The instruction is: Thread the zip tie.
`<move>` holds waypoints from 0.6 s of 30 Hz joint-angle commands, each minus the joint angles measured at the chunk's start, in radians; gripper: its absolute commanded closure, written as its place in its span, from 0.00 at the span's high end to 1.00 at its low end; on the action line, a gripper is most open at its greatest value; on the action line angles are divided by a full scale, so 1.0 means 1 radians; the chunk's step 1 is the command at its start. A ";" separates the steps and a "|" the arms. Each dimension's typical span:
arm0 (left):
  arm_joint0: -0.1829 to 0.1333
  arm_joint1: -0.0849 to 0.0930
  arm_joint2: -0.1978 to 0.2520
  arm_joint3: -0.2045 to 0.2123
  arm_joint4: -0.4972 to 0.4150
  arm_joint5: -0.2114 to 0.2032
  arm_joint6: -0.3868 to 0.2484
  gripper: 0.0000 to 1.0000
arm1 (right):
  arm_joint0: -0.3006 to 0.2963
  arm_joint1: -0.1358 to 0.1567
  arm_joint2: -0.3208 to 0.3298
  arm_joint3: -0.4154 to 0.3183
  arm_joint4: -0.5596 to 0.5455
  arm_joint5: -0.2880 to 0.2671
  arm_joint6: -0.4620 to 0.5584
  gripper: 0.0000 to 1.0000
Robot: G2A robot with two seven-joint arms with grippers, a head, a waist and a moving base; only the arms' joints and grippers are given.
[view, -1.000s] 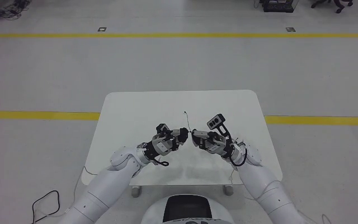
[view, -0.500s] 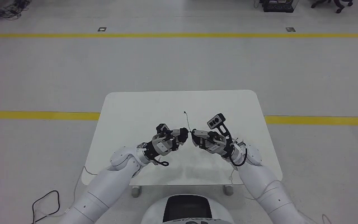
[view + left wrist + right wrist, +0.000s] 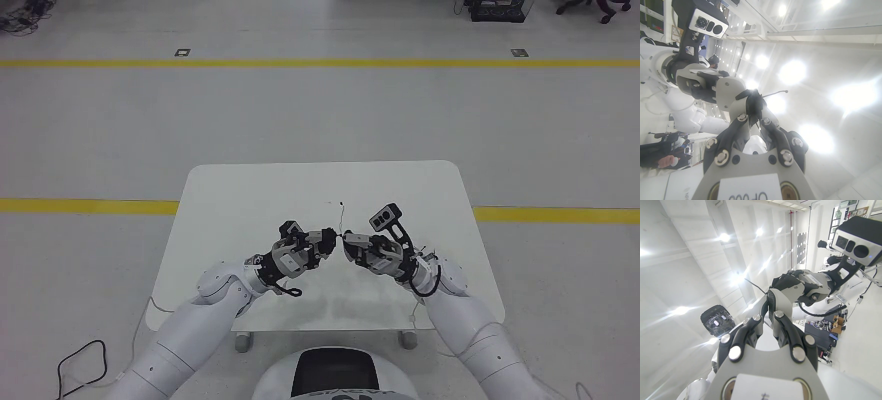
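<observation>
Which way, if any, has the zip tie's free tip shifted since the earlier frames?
Yes. The free tip of the zip tie has swung slightly toward the robot's right, judged against the far edge of the table.

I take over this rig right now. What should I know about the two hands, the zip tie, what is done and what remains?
The left hand is shut on the zip tie, raised above the table.
The right hand is shut on the zip tie too, tip to tip with the left hand.
A thin free end of the tie sticks out where the fingertips meet.
Done: the tie is off the table and held by both hands.
Left: the fingers hide the head, so I cannot tell whether the tail is through it. Check that, then finish the threading.
</observation>
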 commanded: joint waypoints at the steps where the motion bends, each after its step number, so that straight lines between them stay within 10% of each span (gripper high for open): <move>1: 0.000 0.000 0.000 0.000 0.000 0.000 0.000 0.00 | 0.001 0.000 0.000 0.002 -0.003 0.002 -0.004 0.00; 18: 0.000 0.000 0.000 0.000 0.000 0.000 0.000 0.00 | 0.005 0.002 -0.007 0.013 -0.027 0.011 -0.027 0.00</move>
